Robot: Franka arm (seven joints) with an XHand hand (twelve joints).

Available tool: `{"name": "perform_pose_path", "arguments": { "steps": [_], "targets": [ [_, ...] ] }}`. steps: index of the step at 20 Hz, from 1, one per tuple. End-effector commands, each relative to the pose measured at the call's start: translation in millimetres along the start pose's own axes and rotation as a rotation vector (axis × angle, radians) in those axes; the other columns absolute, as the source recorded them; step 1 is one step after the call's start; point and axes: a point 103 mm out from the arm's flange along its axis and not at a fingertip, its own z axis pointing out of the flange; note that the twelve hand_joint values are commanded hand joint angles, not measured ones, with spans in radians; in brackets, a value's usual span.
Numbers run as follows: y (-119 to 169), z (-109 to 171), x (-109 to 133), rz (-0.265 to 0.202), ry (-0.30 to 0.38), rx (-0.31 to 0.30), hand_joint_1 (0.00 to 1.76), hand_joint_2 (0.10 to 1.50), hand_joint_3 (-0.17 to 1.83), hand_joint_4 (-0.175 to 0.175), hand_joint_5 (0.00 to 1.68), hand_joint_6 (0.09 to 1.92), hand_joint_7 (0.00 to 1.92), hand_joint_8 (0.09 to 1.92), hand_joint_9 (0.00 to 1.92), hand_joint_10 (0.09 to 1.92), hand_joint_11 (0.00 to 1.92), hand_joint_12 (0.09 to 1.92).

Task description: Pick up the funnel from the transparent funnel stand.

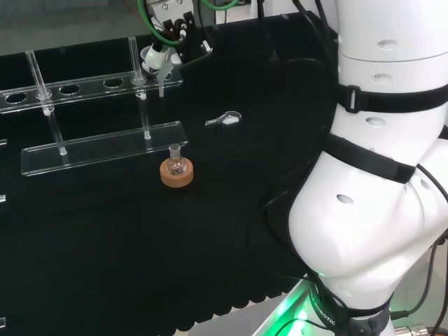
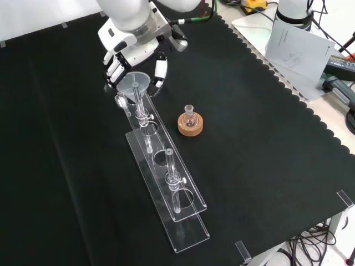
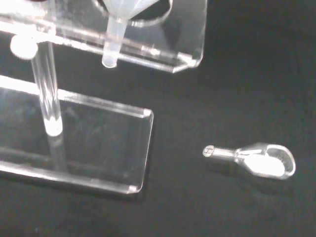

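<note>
Head view, left to right: you've got the transparent funnel stand (image 1: 98,143) running across the upper left of the frame, its holed top plate above a clear base plate on thin posts. The funnel (image 1: 159,66) is raised at the right end of that top plate, stem poking down through the end hole. The hand (image 1: 168,38) is right above and behind it at top centre; from here you can't tell how the fingers sit. Just below the stand's right end, mid-frame, a small flask (image 1: 175,159) stands upright in a cork ring (image 1: 176,175). To the right of that, a small clear scoop-like piece (image 1: 225,119) lies flat on the black cloth (image 1: 140,266), apart from everything else. The arm's white links (image 1: 378,175) take up the right side. Front view, left to right: the hand (image 2: 133,50) comes in at upper left, fingers curled down around the funnel (image 2: 133,84) rim on both sides, tips at the rim, holding it. The funnel is lifted off its seat in the stand (image 2: 166,183), which runs diagonally down to lower centre. The flask on its cork ring (image 2: 190,123) is just right of the stand. Wrist view: the funnel stem (image 3: 112,47) hangs through the top plate at upper left, the clear scoop-like piece (image 3: 254,159) lies at lower right.
</note>
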Motion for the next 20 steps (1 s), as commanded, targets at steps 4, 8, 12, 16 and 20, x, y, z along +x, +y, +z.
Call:
{"name": "perform_pose_path", "arguments": {
  "steps": [4,8,12,16,20],
  "targets": [
    [-27.4,-35.3,-6.9,0.013,-0.057,-0.050,0.70,0.87,0.42,-0.068,0.62,0.12,0.69,0.81,1.02,0.68,0.56,1.29],
    [-54.5,-49.8,-10.6,0.027,-0.081,-0.082,0.70,0.86,0.43,-0.067,0.61,0.12,0.69,0.81,1.02,0.68,0.56,1.29],
    [-85.2,-58.5,-12.0,0.047,-0.107,-0.099,0.69,0.86,0.43,-0.063,0.62,0.13,0.68,0.82,1.01,0.69,0.56,1.28],
    [-114.4,-62.2,-10.0,0.061,-0.124,-0.121,0.69,0.86,0.43,-0.058,0.64,0.14,0.68,0.82,1.01,0.69,0.57,1.28],
    [-138.2,-57.0,-3.1,0.073,-0.144,-0.127,0.69,0.86,0.43,-0.056,0.65,0.15,0.68,0.82,1.01,0.69,0.57,1.28]
  ]
}}
